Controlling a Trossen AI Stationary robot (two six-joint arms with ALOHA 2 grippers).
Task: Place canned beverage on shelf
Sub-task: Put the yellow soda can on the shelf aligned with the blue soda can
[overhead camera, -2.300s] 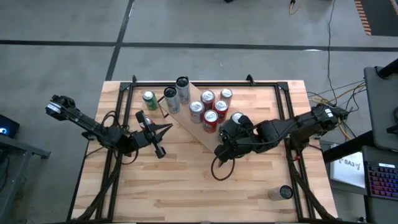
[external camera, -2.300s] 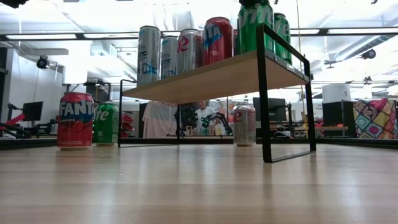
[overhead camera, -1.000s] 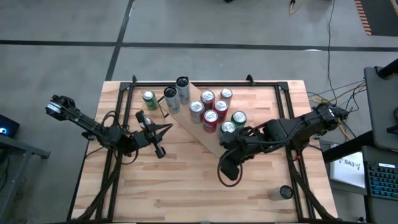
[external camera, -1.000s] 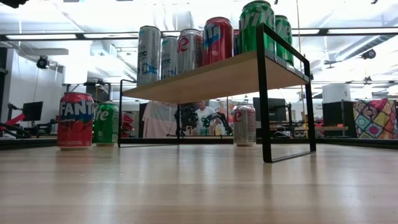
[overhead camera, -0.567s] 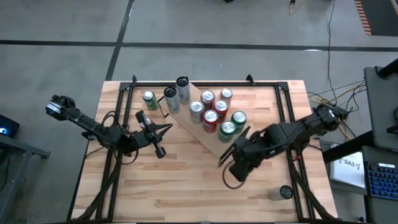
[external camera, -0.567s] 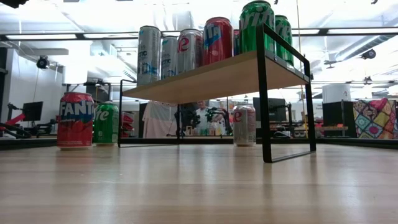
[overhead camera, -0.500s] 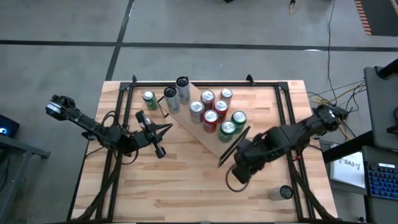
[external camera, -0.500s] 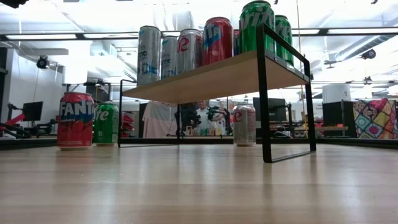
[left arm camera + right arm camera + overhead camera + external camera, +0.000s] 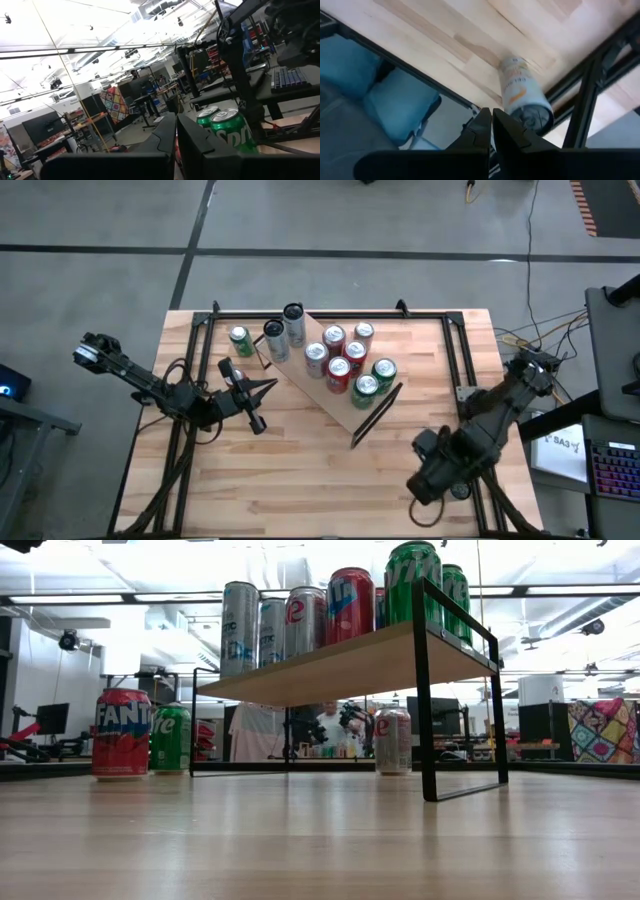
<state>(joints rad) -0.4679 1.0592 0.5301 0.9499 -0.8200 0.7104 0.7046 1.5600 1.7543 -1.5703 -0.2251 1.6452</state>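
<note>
The shelf (image 9: 345,385) stands slantwise at the table's middle far side, a light-wood board on black end frames. Several red, silver and green cans (image 9: 339,370) stand on it, also seen in the low view (image 9: 350,605). A pale can with orange print (image 9: 525,95) stands upright on the table by the near right corner (image 9: 460,492). My right gripper (image 9: 428,483) hangs above and beside it, shut, pointing steeply down (image 9: 491,117). My left gripper (image 9: 270,386) waits shut at the table's left, pointing toward the shelf (image 9: 176,122).
A green can (image 9: 240,340) and a red can (image 9: 275,340) stand on the table left of the shelf. Red and green cans (image 9: 122,732) show beside the shelf in the low view. A black rail (image 9: 585,95) runs beside the pale can.
My right gripper has swung from beside the shelf's near end toward the table's near right corner. It has rolled and tipped steeply downward, and has stayed shut. The cans and the shelf have not moved.
</note>
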